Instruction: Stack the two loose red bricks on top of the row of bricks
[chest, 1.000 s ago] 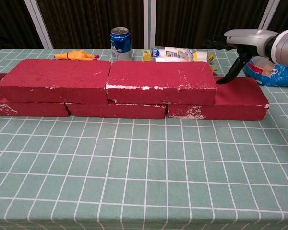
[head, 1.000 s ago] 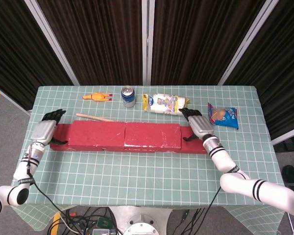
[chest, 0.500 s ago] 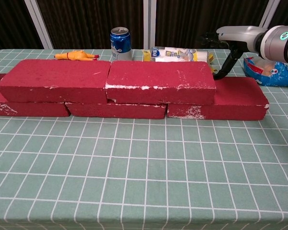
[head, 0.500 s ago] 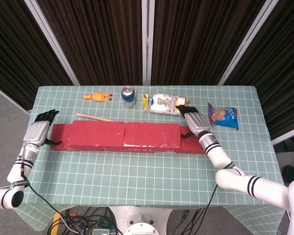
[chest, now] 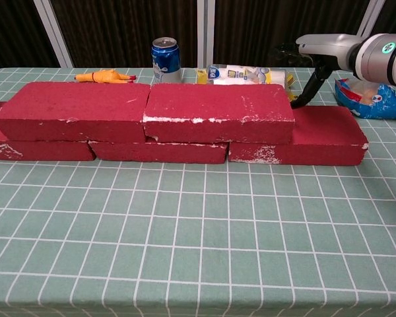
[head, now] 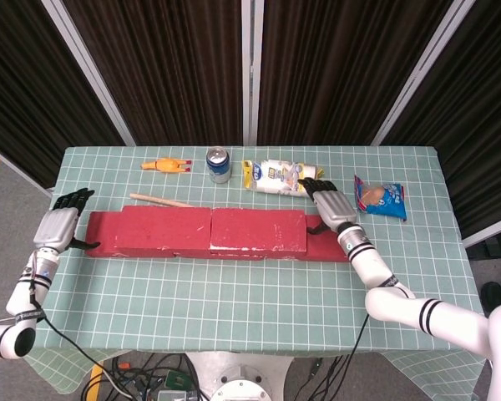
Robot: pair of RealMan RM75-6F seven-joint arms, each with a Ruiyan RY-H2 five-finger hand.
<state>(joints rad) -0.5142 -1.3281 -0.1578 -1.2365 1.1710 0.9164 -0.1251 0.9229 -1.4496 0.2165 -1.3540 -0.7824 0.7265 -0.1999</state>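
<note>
Looking down from the head camera, you see two red bricks sitting end to end on top of the row of bricks (head: 330, 248): the left upper brick (head: 150, 227) and the right upper brick (head: 259, 230) touch at a seam near the middle. The chest camera shows the same pair, left upper brick (chest: 69, 109) and right upper brick (chest: 218, 111), resting across the joints of the lower row (chest: 323, 135), whose right end sticks out bare.

Your right hand (head: 329, 209) hovers at the right end of the stack, its dark fingers (head: 311, 185) spread and holding nothing; one finger (chest: 302, 96) reaches down beside the right upper brick's far corner, and you cannot tell whether it touches. Your left hand (head: 57, 225) sits just off the left end of the bricks, fingers (head: 72, 199) apart, empty; a dark fingertip points toward the brick end.

Behind the bricks on the counter (head: 234, 292) lie a rubber chicken (head: 165, 165), a soda can (head: 219, 164), a wooden stick (head: 160, 200), a white packet (head: 282, 175) and a blue snack bag (head: 382, 198).
</note>
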